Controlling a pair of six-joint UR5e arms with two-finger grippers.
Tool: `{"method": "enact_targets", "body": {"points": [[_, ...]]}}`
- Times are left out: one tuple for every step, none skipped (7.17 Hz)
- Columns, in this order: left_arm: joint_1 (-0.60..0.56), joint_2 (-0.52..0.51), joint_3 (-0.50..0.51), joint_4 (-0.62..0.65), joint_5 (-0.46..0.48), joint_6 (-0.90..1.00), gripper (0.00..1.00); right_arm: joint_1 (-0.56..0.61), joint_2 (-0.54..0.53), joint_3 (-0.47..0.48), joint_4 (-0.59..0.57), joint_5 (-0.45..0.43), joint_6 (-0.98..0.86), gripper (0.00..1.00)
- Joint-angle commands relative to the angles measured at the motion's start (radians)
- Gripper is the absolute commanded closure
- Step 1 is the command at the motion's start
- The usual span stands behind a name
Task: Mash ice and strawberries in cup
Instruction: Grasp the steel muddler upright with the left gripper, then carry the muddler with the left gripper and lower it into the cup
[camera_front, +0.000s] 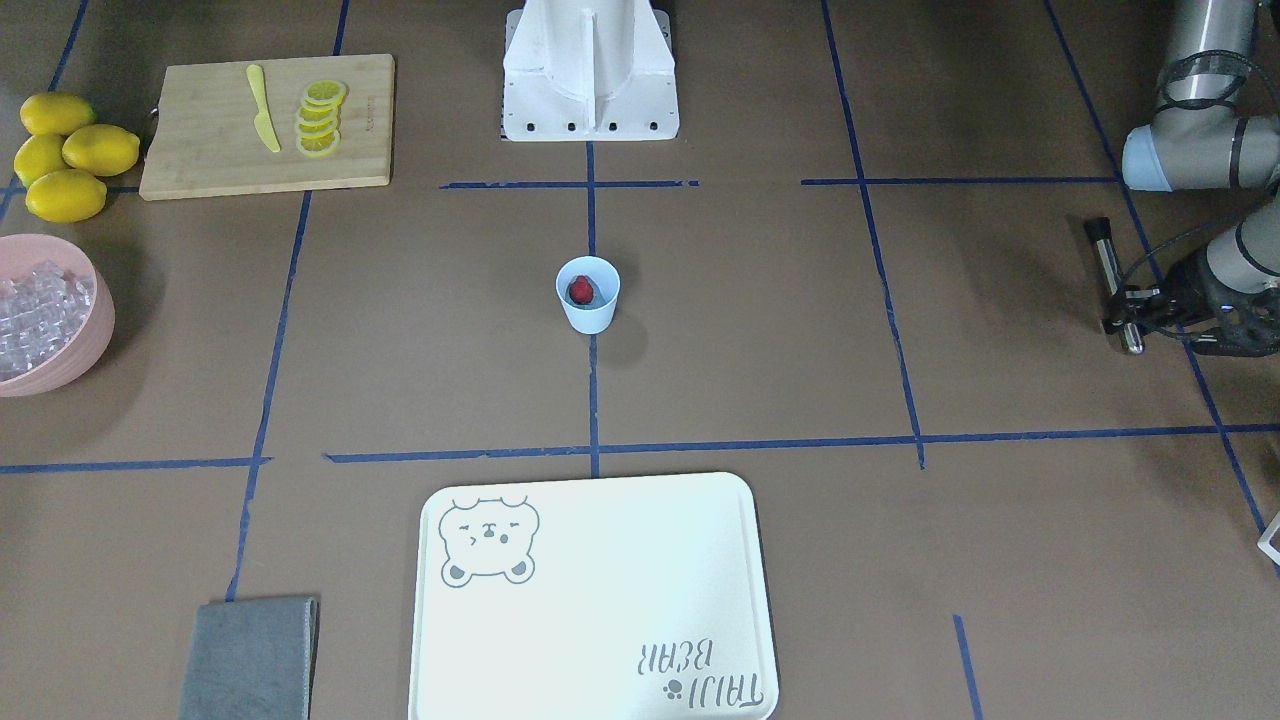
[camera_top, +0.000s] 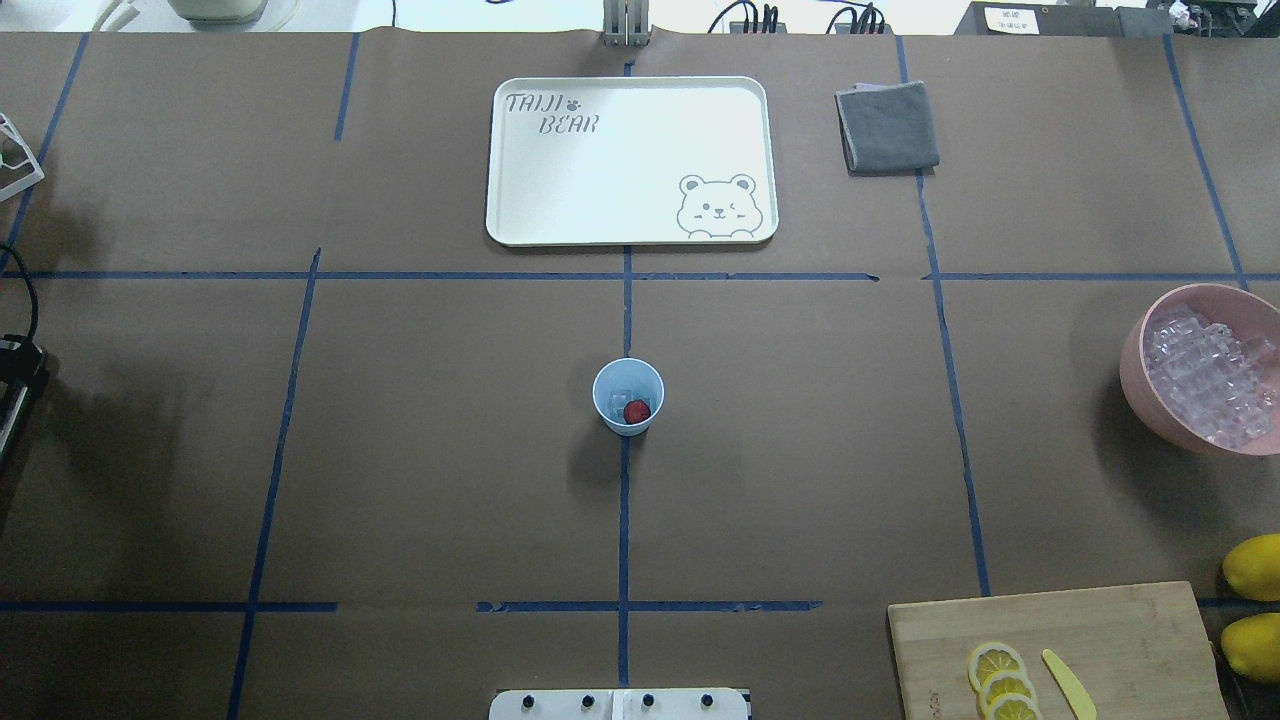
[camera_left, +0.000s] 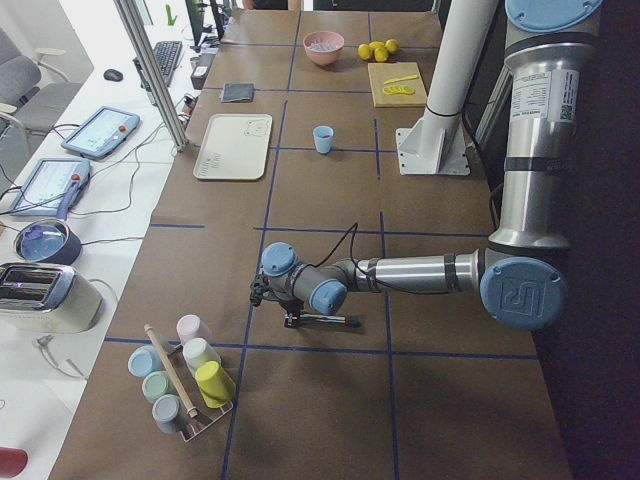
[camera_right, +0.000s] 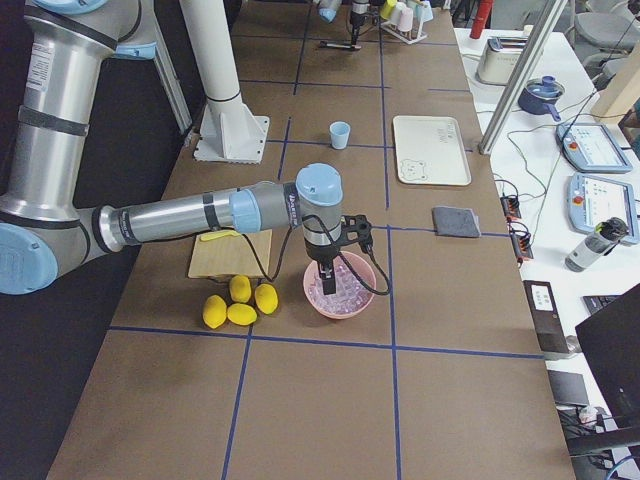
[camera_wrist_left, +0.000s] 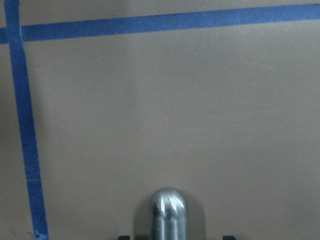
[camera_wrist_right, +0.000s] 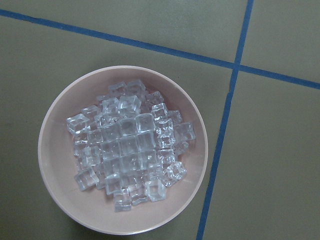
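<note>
Blue cup (camera_top: 628, 397) held 1 strawberry (camera_top: 637, 411). 4 lemons (camera_front: 66, 155) sat together. Left gripper (camera_front: 1125, 315) lay low, closing on 1 metal rod (camera_front: 1114, 280). Right gripper (camera_right: 328, 280) hung over the ice (camera_wrist_right: 127, 155); fingers unclear.

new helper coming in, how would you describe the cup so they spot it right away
Start from the white tray at the table's far edge and follow the blue centre tape line toward the robot. The cup stands alone on that line, mid-table. It is small and pale blue, with a red strawberry inside, unlike the big pink bowl.
</note>
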Motion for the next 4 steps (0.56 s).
{"method": "enact_targets", "body": {"points": [[0.000,0.003,-0.028,-0.004,-0.062,0.001,1.00,0.000,0.000,0.005,0.000,0.000,-0.001,0.00],[-0.002,0.007,-0.124,0.008,-0.117,-0.004,1.00,0.005,0.000,0.008,0.000,0.002,-0.001,0.00],[0.000,0.004,-0.201,0.025,-0.124,-0.005,1.00,0.011,0.002,0.009,0.000,0.002,0.001,0.00],[0.026,0.000,-0.283,0.022,-0.135,-0.007,1.00,0.011,0.005,0.008,0.000,0.002,-0.001,0.00]]}}
